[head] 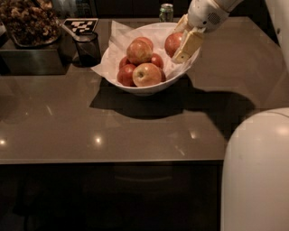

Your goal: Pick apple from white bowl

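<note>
The white bowl [146, 88], lined with crumpled white paper, stands on the brown table and holds several red apples. My gripper [177, 44] is over the bowl's right rim, shut on a round red-orange apple [172, 43], which it holds a little above the rest. One pale finger [189, 45] lies across the apple's front; the other is behind it. In the bowl are an apple on top of the pile [139, 51] and a yellowish-mottled one at the front [146, 74].
A dark cup [86, 48] stands just left of the bowl. A dark tray of brown snacks [29, 22] is at the far left, with a black-and-white marker tag [80, 25] behind the cup. A green can [166, 12] stands behind the bowl. The robot's white body [257, 171] fills the lower right.
</note>
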Robot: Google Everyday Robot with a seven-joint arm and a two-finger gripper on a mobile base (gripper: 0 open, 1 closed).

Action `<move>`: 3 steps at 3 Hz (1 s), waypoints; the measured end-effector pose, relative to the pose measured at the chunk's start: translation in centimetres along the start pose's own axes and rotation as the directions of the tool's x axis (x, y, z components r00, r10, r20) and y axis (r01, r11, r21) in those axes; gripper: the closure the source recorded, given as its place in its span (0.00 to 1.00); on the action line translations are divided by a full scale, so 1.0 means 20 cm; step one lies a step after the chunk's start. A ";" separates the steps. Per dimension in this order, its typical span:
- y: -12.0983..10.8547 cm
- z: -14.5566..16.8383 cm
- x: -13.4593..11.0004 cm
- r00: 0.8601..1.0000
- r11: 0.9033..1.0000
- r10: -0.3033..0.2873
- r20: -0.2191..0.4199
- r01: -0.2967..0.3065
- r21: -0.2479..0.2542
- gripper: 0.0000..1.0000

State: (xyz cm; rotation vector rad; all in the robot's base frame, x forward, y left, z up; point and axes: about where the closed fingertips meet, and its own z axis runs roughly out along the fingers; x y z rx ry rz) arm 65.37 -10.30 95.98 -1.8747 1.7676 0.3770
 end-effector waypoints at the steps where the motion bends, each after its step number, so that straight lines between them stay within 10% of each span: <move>1: 0.13 -0.21 -0.09 0.986 1.000 0.018 0.167 -0.022 0.022 1.00; 3: 0.53 -0.51 -0.02 0.950 0.986 0.096 0.297 -0.130 0.100 1.00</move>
